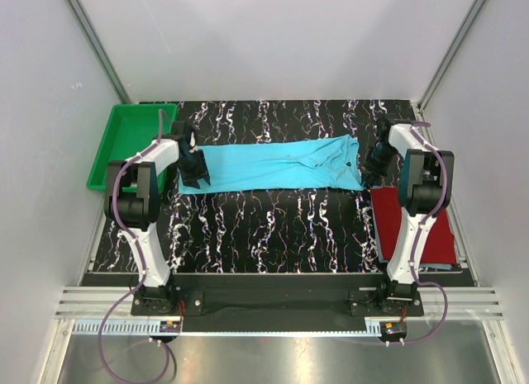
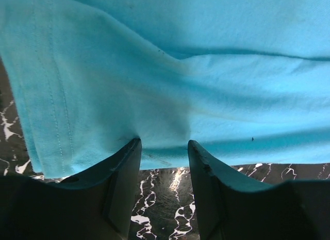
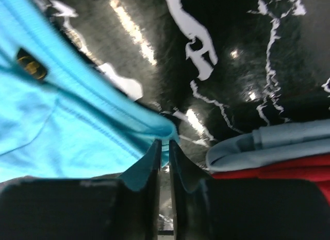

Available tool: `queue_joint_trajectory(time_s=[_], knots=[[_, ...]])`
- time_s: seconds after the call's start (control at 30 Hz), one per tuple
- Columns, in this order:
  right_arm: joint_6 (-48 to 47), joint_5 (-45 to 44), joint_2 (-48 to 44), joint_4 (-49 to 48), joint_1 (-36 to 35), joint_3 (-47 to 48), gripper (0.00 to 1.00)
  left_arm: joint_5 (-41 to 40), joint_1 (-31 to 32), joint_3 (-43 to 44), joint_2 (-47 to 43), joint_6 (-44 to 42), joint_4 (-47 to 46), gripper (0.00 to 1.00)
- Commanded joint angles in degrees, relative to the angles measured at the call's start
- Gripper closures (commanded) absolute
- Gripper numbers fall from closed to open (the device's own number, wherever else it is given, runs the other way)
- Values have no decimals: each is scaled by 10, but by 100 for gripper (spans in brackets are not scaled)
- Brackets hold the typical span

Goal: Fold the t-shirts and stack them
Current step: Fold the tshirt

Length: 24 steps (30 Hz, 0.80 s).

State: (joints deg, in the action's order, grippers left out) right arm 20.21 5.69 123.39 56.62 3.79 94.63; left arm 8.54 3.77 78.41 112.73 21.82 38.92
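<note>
Turquoise t-shirt point(image 1: 277, 165) spread flat across the far half of the table point(image 1: 273, 231), long axis running from left edge toward right edge, hem end left, neck end right. Left gripper point(image 1: 198, 171) at the hem end: fingers apart, near side edge lying by both tips, bare table showing in the gap, nothing clamped. Right gripper point(image 1: 370, 173) at the neck end: fingers drawn nearly together on a ridge of the turquoise edge, near the dark neck label point(image 3: 31, 64). Each arm nearest its own end, cloth lying inward from both. Dark red t-shirt point(image 1: 444, 235) folded at the near right corner, partly behind the right arm. Grey-blue cloth point(image 3: 268, 142) touching it; over or under not clear. Depth of the right pinch hidden by the fingers.
</note>
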Motion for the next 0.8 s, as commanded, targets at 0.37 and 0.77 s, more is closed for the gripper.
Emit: queue_joint_trajectory(time_s=[0.37, 0.77], knots=[[-6, -100, -33, -6, -1, 8, 81, -12, -10, -5, 18, -26, -1, 52], [-8, 27, -70, -42, -22, -15, 56, -4, -1, 5, 19, -28, 1, 52]])
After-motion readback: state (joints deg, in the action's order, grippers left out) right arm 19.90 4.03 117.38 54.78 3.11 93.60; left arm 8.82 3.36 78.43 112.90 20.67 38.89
